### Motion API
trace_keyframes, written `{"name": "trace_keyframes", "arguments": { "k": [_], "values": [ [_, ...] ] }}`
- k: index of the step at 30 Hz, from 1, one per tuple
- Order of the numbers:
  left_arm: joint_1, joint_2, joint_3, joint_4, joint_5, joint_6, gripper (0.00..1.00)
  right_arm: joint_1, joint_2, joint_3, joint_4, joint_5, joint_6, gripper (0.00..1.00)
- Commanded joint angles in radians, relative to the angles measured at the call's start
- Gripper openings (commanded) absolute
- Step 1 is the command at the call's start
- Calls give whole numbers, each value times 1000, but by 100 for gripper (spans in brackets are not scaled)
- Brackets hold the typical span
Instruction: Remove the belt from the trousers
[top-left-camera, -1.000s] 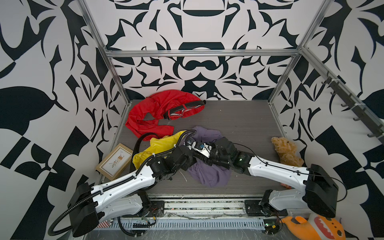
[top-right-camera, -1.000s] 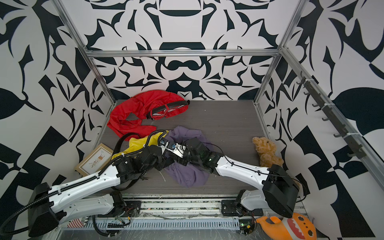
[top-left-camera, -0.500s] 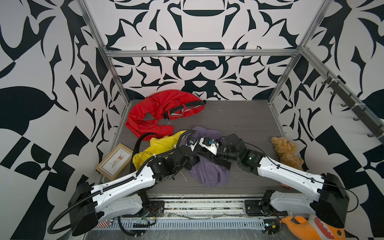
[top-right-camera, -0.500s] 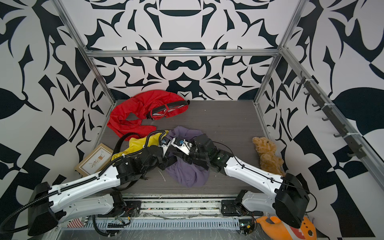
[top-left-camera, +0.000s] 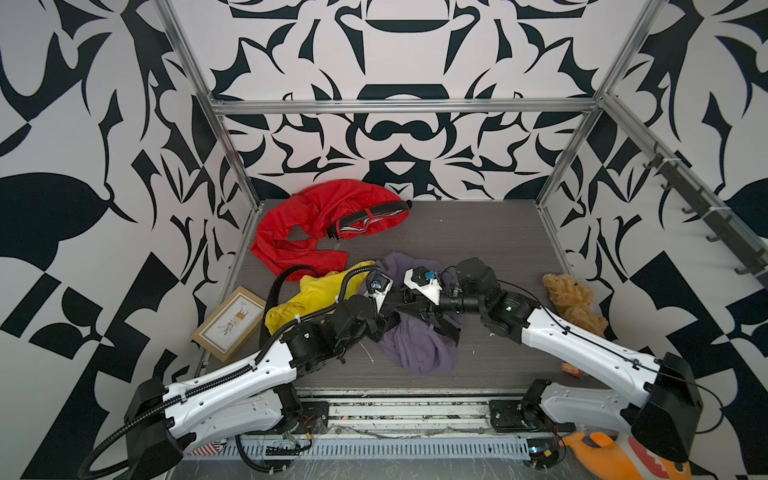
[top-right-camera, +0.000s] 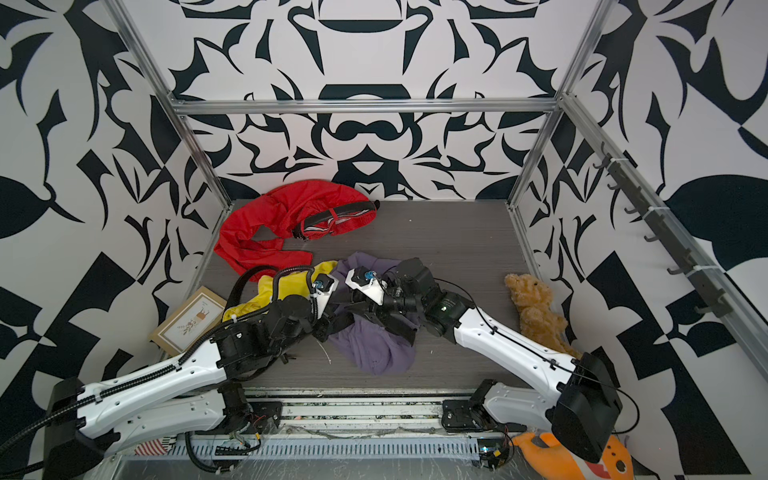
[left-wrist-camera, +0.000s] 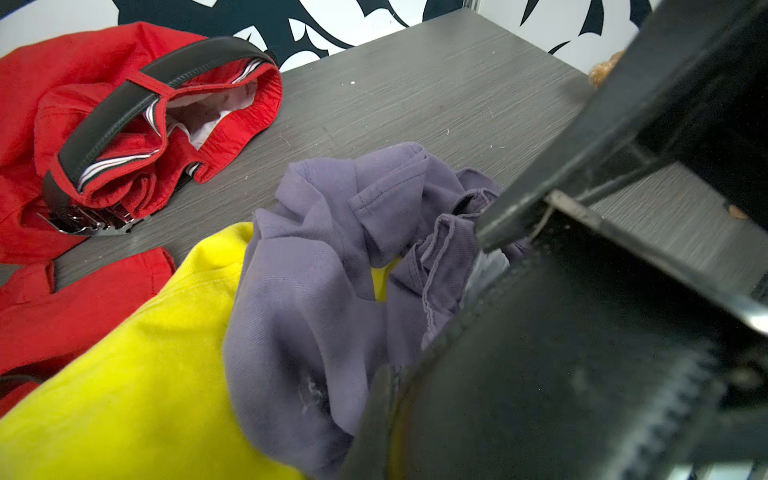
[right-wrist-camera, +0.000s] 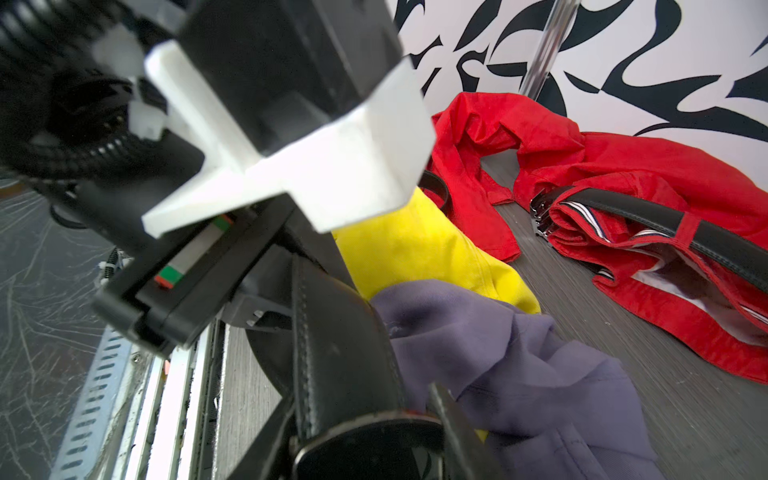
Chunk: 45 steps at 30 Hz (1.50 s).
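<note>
A: Entry, standing at the front of the cell. Left gripper (top-left-camera: 390, 321): jaws closed tight on the black belt (right-wrist-camera: 332, 332). Agree?

B: Agree. Right gripper (top-left-camera: 409, 304): jaws part-way apart, clamped across the belt's width. One finger (right-wrist-camera: 453, 415) shows beside the strap's edge. The two grippers sit tip to tip, nearly meeting.

A: Belt location?

B: It runs between the grippers and across the purple trousers (top-left-camera: 419, 353). Whether any of it is threaded through a loop I cannot tell, because the arms cover it.

A: The trousers?

B: A crumpled heap on the table (top-left-camera: 478, 232), near the front edge, about mid-width. A yellow garment (top-left-camera: 320, 295) touches them on the left, partly under the left arm.

A: Further out?

B: Red trousers (top-left-camera: 307, 216) lie in the back left corner, with a second belt (top-left-camera: 370, 211) threaded in the waistband, buckle at its left end. A picture frame (top-left-camera: 228, 324) is against the left edge. A teddy bear (top-left-camera: 575, 299) is at the right edge, well apart from the clothes.
</note>
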Motion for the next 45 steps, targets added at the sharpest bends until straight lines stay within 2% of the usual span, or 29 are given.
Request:
{"name": "trace_keyframes", "arguments": {
  "k": [1, 9, 13, 15, 17, 21, 23, 25, 29, 31, 38, 41, 43, 45],
  "values": [
    [60, -102, -38, -177, -266, -48, 0, -142, -54, 2, -262, 164, 33, 0],
    [84, -118, -31, -157, -302, 17, 0, -154, -67, 32, -341, 128, 34, 0],
    [143, -135, -45, -132, -286, 16, 0, -158, -85, 39, -388, 152, 35, 0],
    [167, -135, -48, -100, -231, 18, 0, -147, -95, 38, -378, 118, 27, 0],
    [168, -110, -58, -12, -108, 58, 0, -100, -89, 17, -313, 109, 30, 0],
    [131, -2, -15, 94, 41, 87, 0, 8, -19, 20, -250, 203, -23, 0],
    [88, 20, -3, 128, 10, 118, 0, 13, -21, -10, -187, 228, -24, 0],
    [85, 30, 18, 77, -44, 120, 0, 3, -33, -27, -168, 269, -23, 0],
    [101, -35, -12, 25, -170, 121, 0, -59, -68, -43, -209, 266, -13, 0],
    [158, -75, -18, -15, -192, 56, 0, -76, -83, -48, -222, 292, 5, 0],
    [500, -252, -64, -130, -144, -174, 0, -184, -122, -55, -271, 401, 79, 0],
    [616, -305, -76, -130, -56, -203, 0, -234, -150, -60, -276, 389, 98, 0],
    [634, -288, -64, -124, -6, -194, 0, -236, -150, -55, -275, 383, 101, 0],
    [634, -252, -36, -162, -28, -210, 0, -239, -135, -40, -304, 363, 91, 0]
  ]
}}
